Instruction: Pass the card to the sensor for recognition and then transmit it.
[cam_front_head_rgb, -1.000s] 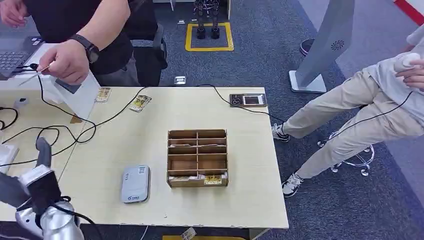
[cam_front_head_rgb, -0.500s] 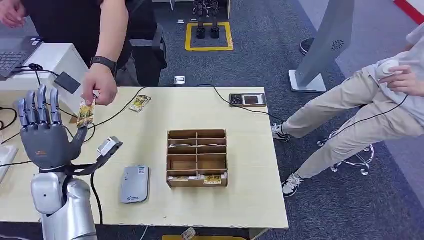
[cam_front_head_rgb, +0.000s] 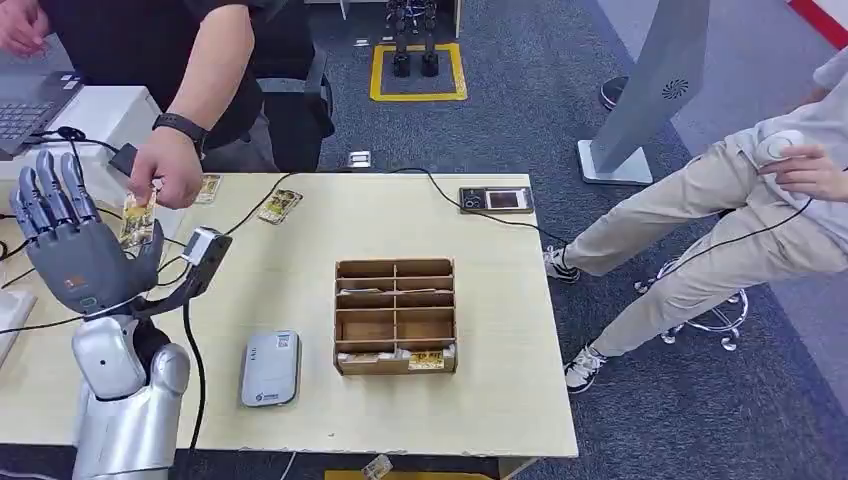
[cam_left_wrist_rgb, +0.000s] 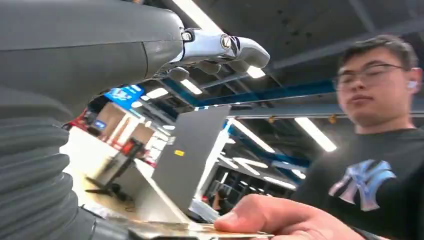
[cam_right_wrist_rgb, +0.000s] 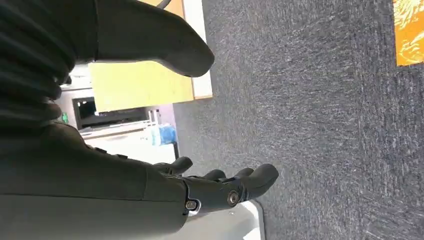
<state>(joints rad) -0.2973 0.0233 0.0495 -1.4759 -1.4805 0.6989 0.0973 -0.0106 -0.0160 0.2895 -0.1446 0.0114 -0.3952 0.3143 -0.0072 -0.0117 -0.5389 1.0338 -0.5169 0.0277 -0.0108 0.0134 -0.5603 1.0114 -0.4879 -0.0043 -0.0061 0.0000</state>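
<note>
Yellow card (cam_front_head_rgb: 137, 220) in a person's hand (cam_front_head_rgb: 168, 178) meets raised left hand (cam_front_head_rgb: 75, 255).

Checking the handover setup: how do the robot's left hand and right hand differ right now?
The left hand is raised over the table, fingers spread upward beside a card a person's hand holds; the right hand hangs low over grey carpet, fingers gently curved. Both hold nothing.
</note>
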